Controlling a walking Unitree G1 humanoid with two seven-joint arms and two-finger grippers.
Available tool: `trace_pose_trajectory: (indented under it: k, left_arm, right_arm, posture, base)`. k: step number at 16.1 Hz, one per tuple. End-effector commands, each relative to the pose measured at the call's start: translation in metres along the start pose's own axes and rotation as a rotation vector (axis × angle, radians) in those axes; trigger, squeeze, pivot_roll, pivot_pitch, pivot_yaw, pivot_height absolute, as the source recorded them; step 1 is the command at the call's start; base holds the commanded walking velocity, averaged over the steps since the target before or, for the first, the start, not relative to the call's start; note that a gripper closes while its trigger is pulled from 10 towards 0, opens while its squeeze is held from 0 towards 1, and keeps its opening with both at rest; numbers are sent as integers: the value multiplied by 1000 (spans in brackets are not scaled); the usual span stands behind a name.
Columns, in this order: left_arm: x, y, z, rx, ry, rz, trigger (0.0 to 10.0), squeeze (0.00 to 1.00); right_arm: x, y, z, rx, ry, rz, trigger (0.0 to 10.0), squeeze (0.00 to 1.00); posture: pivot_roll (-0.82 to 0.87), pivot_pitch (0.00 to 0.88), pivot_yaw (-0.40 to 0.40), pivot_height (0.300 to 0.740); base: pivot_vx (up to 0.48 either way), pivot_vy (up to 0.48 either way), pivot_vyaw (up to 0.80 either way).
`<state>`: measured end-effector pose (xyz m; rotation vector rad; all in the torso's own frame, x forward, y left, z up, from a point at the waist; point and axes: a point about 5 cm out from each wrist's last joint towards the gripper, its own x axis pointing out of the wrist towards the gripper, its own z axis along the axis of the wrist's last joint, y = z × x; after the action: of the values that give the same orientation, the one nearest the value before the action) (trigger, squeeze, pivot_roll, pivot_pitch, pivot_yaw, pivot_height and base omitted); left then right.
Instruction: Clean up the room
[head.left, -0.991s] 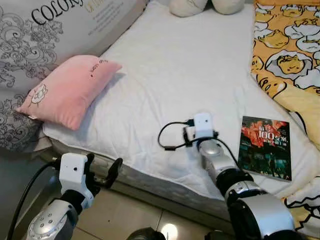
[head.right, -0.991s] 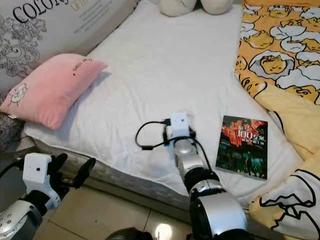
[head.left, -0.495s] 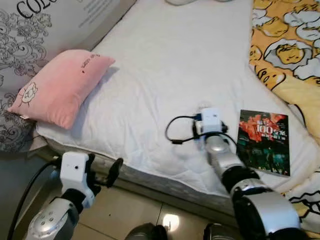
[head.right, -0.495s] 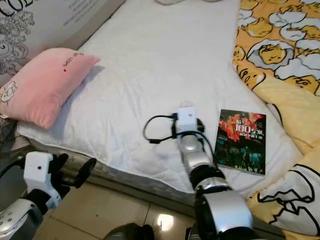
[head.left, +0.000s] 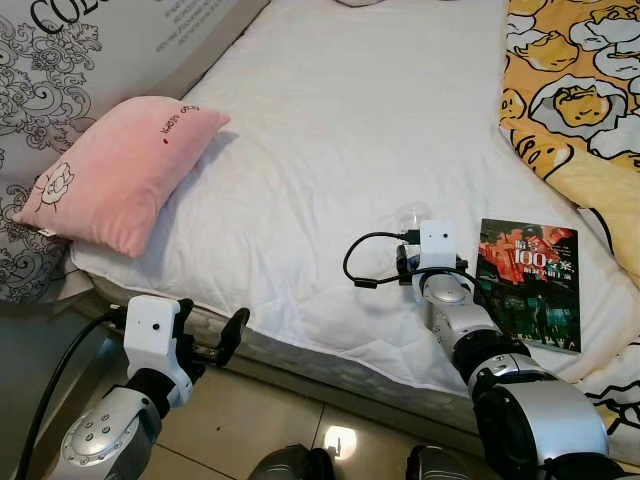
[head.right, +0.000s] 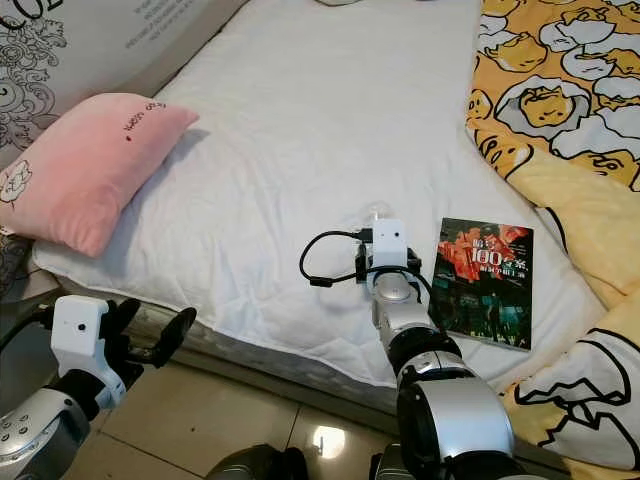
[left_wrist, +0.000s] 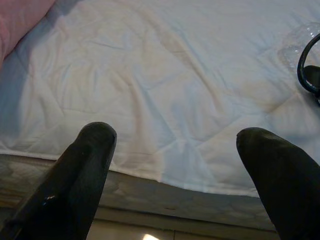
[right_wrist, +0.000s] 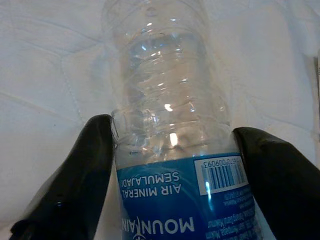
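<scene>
Treat the step in hand as securing the clear plastic water bottle (right_wrist: 167, 125) that lies on the white bed sheet (head.left: 380, 130), just beside the book (head.left: 528, 283). In the right wrist view the two black fingers (right_wrist: 80, 170) bracket the bottle at the upper edge of its blue label, one on each side, and both appear to touch the plastic. Judge the right gripper (right_wrist: 172, 165) as clasped around the bottle, though the firmness of the hold cannot be confirmed.

To do this well, keep the fingers square across the bottle's width and squeeze gently: thin plastic (this bottle looks empty or nearly so) is likely to buckle and slip out if you pinch hard. Hold at the labelled band, where the wall looks straight, and not on the ribbed section beyond it. Lift straight up from the soft sheet before you swing away, so the bottle does not drag the fabric or nudge the book. Watch the black cable loop (head.left: 370, 262) at the wrist, which rests just above the sheet and could snag.

Pose: your right arm (head.left: 470, 335) reaches forward over the near edge of the mattress, forearm low and close to the sheet, wrist camera housing uppermost. Your left gripper (head.left: 220, 340) hangs above the level of the bed at the near mattress edge, fingers spread wide with nothing between them, near the pink pillow (head.left: 125, 170) but well apart from it.
</scene>
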<state>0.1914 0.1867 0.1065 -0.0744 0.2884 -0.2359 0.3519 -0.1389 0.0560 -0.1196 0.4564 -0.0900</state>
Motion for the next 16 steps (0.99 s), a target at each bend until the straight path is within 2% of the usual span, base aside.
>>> trace_pose_trajectory:
  k: [1, 9, 12, 13, 16]
  left_arm:
    - [2, 2, -6, -7, 32, 17, 10000, 0]
    - [14, -2, -8, -19, 34, 6, 10000, 0]
    - [26, -6, -10, -23, 24, -3, 10000, 0]
    - [39, -4, -7, -25, -16, 37, 10000, 0]
    - [40, -1, -5, 0, -88, 157, 10000, 0]
  right_arm:
    - [-2, 6, -17, 27, 85, 29, 0, 0]
    - [-1, 6, -11, 55, 61, 59, 0, 0]
    - [0, 4, 4, 46, -32, 73, 0, 0]
    - [-2, 5, 28, -9, -203, 108, 0, 0]
    - [-14, -8, 49, -98, -449, 89, 0, 0]
  posture:
    - [48, 150, 179, 740]
    - [9, 123, 177, 740]
    - [-17, 94, 166, 740]
    - [-55, 41, 151, 740]
    - [-112, 0, 146, 740]
  base:
    - [0, 0, 0]
    - [0, 0, 0]
    - [0, 0, 0]
    - [0, 0, 0]
    - [0, 0, 0]
